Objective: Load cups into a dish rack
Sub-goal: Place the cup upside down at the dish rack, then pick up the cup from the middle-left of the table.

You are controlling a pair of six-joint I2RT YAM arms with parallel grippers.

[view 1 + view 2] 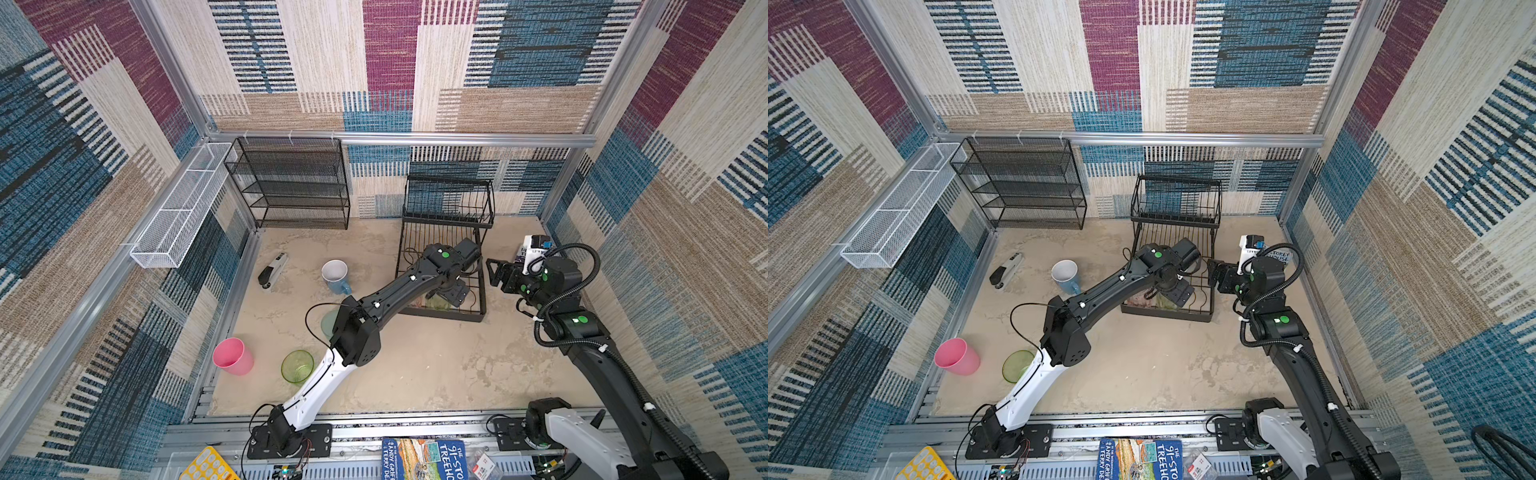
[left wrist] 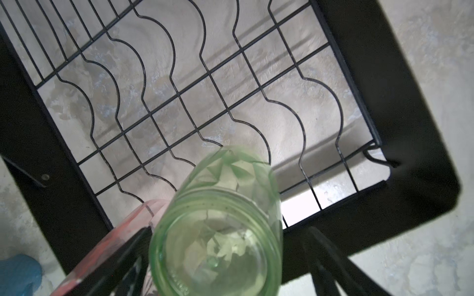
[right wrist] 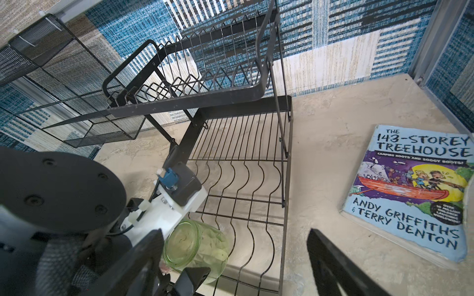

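**On the rack's bottom tray: two cups in, four to go**

Down on the bottom tray of the dish rack point(image 1: 453, 316), a green cup point(image 2: 218, 230) lies on its side on the bendy wires. A peachy-pink cup point(image 2: 120, 235) lies right beside it. I cannot tell if the two are touching. So two cups look loaded. The top basket has no cup in it.

The left gripper point(image 2: 227, 238) hangs right over the green cup. Its jaws are spread wide, one on each side of the cup. There is a gap between one finger point(image 2: 323, 256) and the cup, so I think it is not holding the cup. The right gripper point(image 1: 492, 273) hangs just beside the rack. Its jaws are spread wide too, with nothing in them.

Four cups sit on the table point(image 1: 436, 374), away from the rack. They are a light-blue mug point(image 1: 336, 276), a pink cup point(image 1: 232, 356), a second green cup point(image 1: 297, 365) and a teal cup point(image 1: 328, 324). The teal cup is mostly hidden under the left arm. I think the job is about a third done.
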